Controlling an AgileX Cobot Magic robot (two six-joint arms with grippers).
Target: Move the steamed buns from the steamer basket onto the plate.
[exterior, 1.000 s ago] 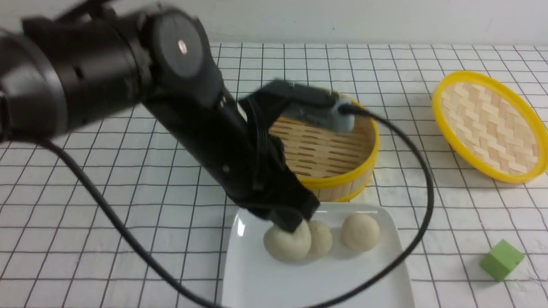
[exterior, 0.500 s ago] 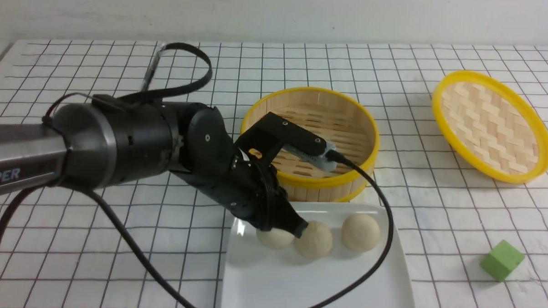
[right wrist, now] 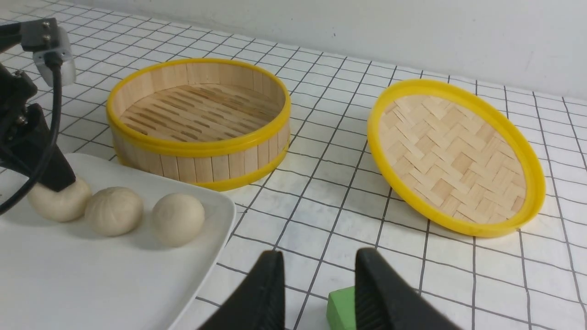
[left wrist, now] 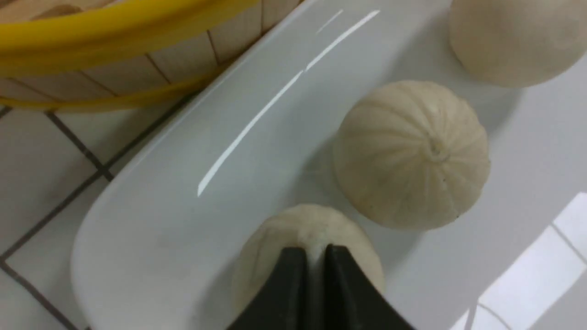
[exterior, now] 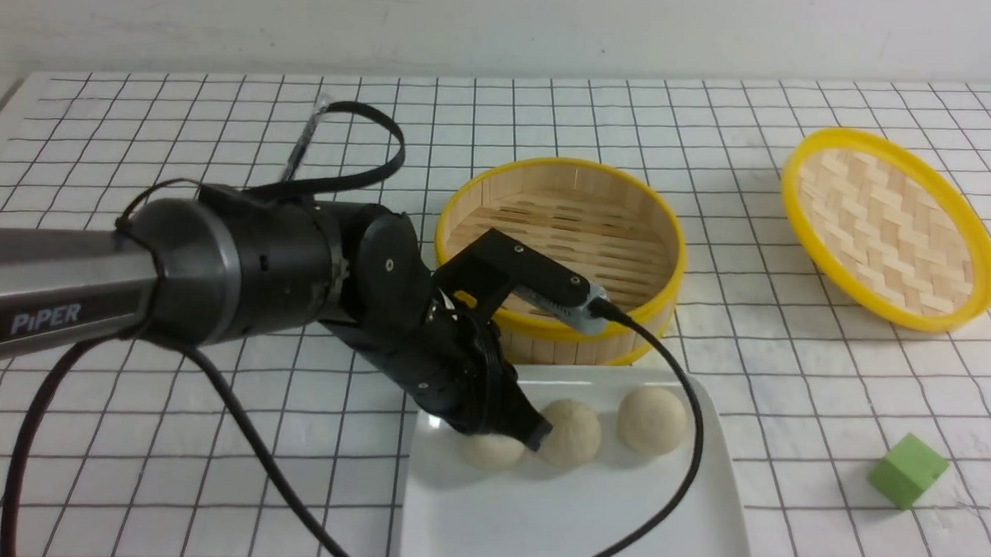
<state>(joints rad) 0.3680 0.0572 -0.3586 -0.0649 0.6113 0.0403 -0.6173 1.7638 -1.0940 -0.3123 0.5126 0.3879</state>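
Now lower, left claw [left wrist: 314, 252] nearly closed, nipping leftmost steamed bun [exterior: 489, 452] on plate [exterior: 553, 520], right claw [right wrist: 318, 262] parted.

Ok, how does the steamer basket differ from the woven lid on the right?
The steamer basket has a tall upright slatted wall and slatted floor; the lid is shallow with a woven face. The basket sits flat; the lid lies tilted. Both are round bamboo with yellow rims.
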